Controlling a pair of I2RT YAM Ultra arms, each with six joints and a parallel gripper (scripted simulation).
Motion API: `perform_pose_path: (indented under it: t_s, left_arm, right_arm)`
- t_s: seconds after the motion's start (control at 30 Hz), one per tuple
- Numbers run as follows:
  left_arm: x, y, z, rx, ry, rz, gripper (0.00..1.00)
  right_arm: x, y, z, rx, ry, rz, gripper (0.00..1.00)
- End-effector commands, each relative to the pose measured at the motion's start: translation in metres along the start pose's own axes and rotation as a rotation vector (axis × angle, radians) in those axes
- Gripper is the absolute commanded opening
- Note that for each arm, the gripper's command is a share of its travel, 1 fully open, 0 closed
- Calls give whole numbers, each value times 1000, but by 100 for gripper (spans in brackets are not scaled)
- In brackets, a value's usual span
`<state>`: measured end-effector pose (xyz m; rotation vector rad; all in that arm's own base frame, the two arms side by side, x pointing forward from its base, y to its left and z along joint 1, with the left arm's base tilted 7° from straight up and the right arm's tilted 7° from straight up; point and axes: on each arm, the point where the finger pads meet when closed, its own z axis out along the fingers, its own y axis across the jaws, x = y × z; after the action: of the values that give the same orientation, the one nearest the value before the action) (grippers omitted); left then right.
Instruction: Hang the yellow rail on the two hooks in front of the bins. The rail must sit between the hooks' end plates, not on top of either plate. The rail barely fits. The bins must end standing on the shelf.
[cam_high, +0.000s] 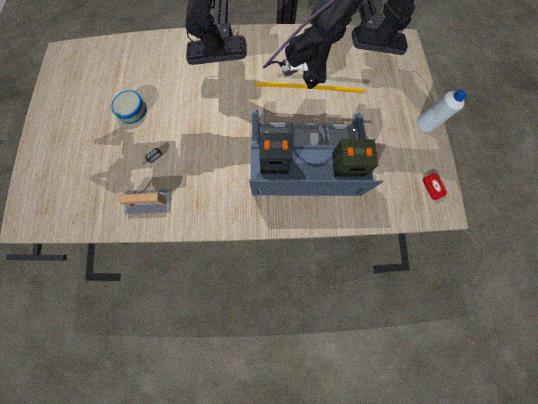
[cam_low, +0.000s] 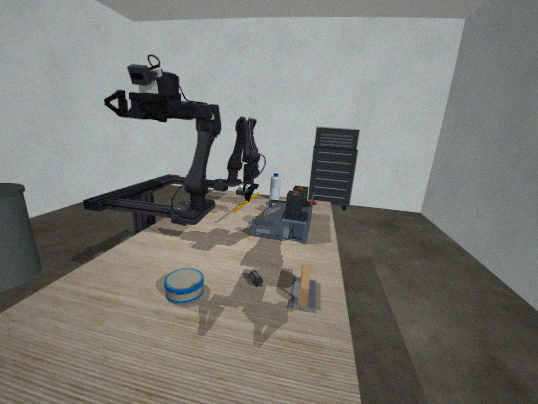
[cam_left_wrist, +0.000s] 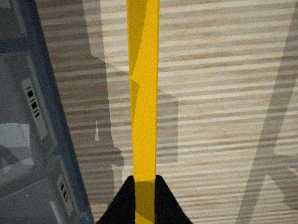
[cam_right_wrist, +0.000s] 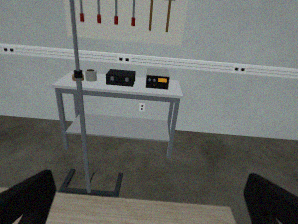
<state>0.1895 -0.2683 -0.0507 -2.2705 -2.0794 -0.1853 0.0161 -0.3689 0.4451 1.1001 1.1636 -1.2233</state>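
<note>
The yellow rail (cam_high: 340, 90) (cam_low: 240, 207) (cam_left_wrist: 145, 110) is in the left claw (cam_high: 311, 85) (cam_low: 248, 198) (cam_left_wrist: 145, 184), which is closed on it near the middle, with a length reaching out to either side. Its long axis runs nearly parallel to the front of the shelf (cam_high: 315, 187) (cam_left_wrist: 55, 100), with a slight skew in the top view. It hangs above the table (cam_high: 200, 215) (cam_low: 150, 325) (cam_left_wrist: 225, 65) (cam_right_wrist: 140, 212), on the arms' side of the shelf, its shadow apart from it.

The left arm is much the nearer one. The right claw (cam_low: 107, 102) (cam_right_wrist: 149, 181) stands wide with nothing in it, raised well away from the rail.

The dark bin (cam_high: 276, 157) (cam_low: 294, 205) and green bin (cam_high: 355, 159) (cam_low: 304, 192) stand on the shelf. The rail is not yet hung. The next move likely calls for squaring it, centring it lengthwise and bringing it towards the shelf front; with so tight a fit, a small skew could land one end on a plate. The hooks themselves are too small to make out.
</note>
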Motion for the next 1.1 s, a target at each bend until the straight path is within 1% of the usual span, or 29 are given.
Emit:
perform_pose_path:
  t_s: [0.0, 1.07]
  left_arm:
    - [-24, 10, -29, -48, -89, 3, 0]
    - [-29, 14, -33, -65, -112, 7, 0]
  right_arm:
    - [-12, -7, -6, 25, -14, 6, 100]
    - [-12, -7, -6, 25, -14, 6, 100]
